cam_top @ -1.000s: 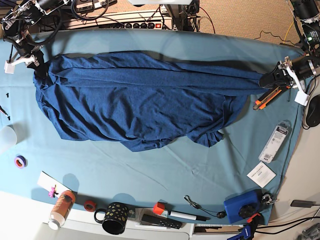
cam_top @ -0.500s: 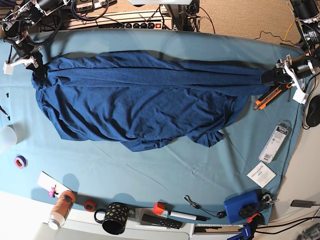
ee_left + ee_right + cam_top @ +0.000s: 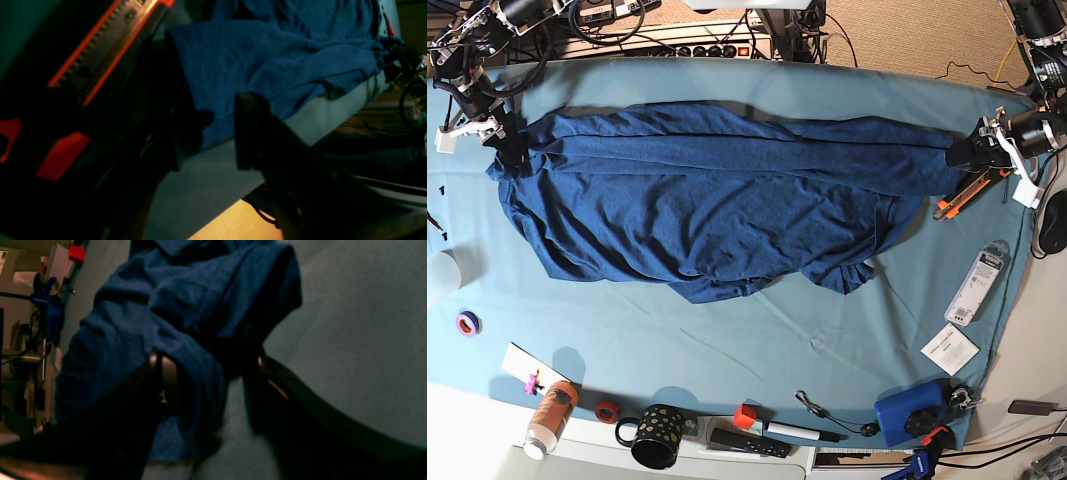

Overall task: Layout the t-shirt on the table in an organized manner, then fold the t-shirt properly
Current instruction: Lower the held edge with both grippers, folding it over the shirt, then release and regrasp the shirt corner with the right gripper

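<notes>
Across the far half of the table (image 3: 757, 330), the t-shirt (image 3: 707, 205) stretched end to end, my left gripper (image 3: 218, 133) parted at its corner, my right gripper (image 3: 206, 373) spread around a bunched fold, seemingly loose, bare cloth toward the near edge.

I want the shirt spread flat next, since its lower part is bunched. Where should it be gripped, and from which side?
Probably the crumpled lower hem of the t-shirt, the bunched corner nearest the mug side of the table. Come from that open cloth side: the edge lies rumpled and raised there, easy to pinch and pull away from the stretched top fold.
</notes>
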You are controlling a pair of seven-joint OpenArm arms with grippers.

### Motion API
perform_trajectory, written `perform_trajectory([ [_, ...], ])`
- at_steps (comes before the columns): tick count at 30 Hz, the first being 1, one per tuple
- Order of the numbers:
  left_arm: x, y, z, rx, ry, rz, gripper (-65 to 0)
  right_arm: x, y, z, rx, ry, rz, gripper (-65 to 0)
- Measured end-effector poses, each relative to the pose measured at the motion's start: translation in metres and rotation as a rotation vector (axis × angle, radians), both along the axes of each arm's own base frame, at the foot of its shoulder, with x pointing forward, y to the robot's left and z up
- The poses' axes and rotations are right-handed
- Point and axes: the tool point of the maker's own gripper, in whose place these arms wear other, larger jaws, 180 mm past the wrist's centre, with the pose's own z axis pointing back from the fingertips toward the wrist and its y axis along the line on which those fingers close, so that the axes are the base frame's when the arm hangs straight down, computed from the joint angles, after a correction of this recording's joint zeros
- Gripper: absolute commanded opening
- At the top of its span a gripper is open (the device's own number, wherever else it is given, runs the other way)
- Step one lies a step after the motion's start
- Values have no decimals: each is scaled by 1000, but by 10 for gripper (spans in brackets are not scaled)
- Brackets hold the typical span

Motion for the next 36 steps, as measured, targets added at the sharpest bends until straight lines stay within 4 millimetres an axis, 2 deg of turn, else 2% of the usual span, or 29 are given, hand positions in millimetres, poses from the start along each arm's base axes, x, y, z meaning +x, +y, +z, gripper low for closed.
perform_trajectory([
  [5,0,0,0,0,0,0,-411,8,-4,19,14,-85,-3,-391],
  [11,0,0,0,0,0,0,-411,6,-24,32,-54,-52,24,-390],
  [15,0,0,0,0,0,0,-411,5,-28,33,-69,-37,30,-387],
  [19,0,0,0,0,0,0,-411,6,-25,34,-38,-49,19,-302],
  [24,0,0,0,0,0,0,-411,9,-22,39,-14,-87,15,-300],
  [27,0,0,0,0,0,0,-411,7,-23,37,3,-73,4,-300],
  [32,0,0,0,0,0,0,-411,-6,-20,22,29,-31,-34,-300],
  [36,0,0,0,0,1,1,-411,-30,-4,-6,94,-8,-113,-300],
])
